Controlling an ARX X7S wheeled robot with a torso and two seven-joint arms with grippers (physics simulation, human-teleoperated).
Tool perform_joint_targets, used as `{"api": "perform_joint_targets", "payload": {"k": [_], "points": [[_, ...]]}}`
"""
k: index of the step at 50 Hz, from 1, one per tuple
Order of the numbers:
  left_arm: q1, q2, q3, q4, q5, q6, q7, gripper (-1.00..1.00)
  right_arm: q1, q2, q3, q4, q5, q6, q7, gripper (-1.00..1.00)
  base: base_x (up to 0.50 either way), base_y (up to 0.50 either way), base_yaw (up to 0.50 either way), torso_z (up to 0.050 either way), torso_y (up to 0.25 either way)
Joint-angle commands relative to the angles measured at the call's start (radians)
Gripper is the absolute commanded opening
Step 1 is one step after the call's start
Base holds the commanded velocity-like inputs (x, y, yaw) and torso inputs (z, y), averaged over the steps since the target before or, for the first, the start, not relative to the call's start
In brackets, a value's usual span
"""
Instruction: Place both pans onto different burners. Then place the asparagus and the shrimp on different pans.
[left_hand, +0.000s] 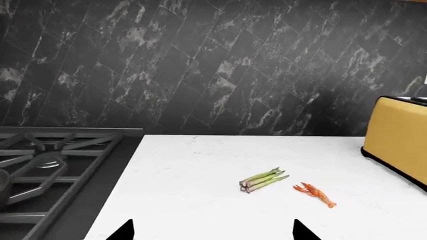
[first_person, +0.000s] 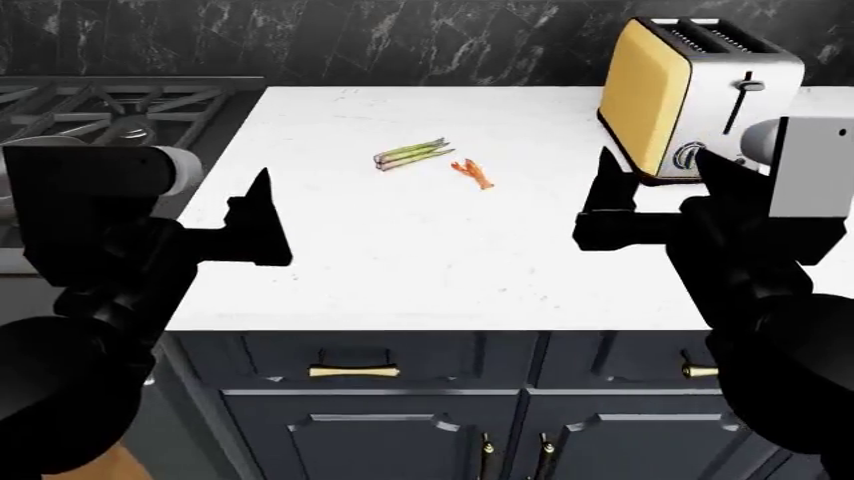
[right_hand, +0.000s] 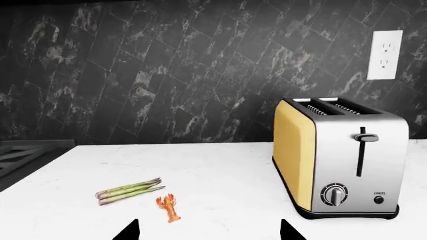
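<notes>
The asparagus (first_person: 411, 154) and the orange shrimp (first_person: 473, 173) lie side by side on the white counter (first_person: 400, 250), the shrimp to the right. Both also show in the left wrist view (left_hand: 263, 180), (left_hand: 315, 194) and in the right wrist view (right_hand: 128, 191), (right_hand: 170, 208). The burners' grates (first_person: 94, 110) are at the far left, with one burner head in the left wrist view (left_hand: 41, 164). My left gripper (first_person: 260, 220) and right gripper (first_person: 607, 205) hover open and empty above the counter's near half. Neither pan shows clearly; a dark rounded edge (left_hand: 3, 187) sits on the grate.
A yellow and steel toaster (first_person: 694, 95) stands at the counter's back right, close to my right gripper. A black marble wall (right_hand: 167, 75) with a white outlet (right_hand: 385, 55) backs the counter. Dark cabinet doors (first_person: 387, 420) are below the front edge.
</notes>
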Motion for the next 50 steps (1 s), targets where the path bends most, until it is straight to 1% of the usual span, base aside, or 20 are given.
{"api": "perform_joint_targets", "payload": {"k": [1, 37, 43, 46, 50], "points": [[0.001, -0.005, 0.002, -0.007, 0.008, 0.004, 0.002, 1.00, 0.010, 0.000, -0.011, -0.012, -0.004, -0.007, -0.015, 1.00, 0.00, 0.00, 0.00, 0.000, 0.000], [0.001, -0.007, 0.005, -0.010, 0.012, 0.017, -0.002, 1.00, 0.007, -0.005, -0.037, 0.017, -0.024, -0.016, -0.023, 1.00, 0.48, 0.00, 0.00, 0.000, 0.001], [-0.007, -0.004, 0.012, -0.020, 0.017, 0.017, 0.001, 1.00, 0.072, 0.004, -0.095, 0.072, 0.026, 0.068, -0.045, 1.00, 0.00, 0.00, 0.00, 0.000, 0.002], [-0.012, 0.000, 0.018, -0.024, 0.018, 0.015, 0.002, 1.00, 0.124, 0.003, -0.156, 0.133, 0.001, 0.104, -0.108, 1.00, 0.00, 0.00, 0.00, 0.000, 0.000], [-0.018, 0.002, 0.023, -0.032, 0.019, 0.015, 0.004, 1.00, 0.197, -0.009, -0.230, 0.262, -0.068, 0.108, -0.219, 1.00, 0.00, 0.00, 0.00, 0.000, 0.000]]}}
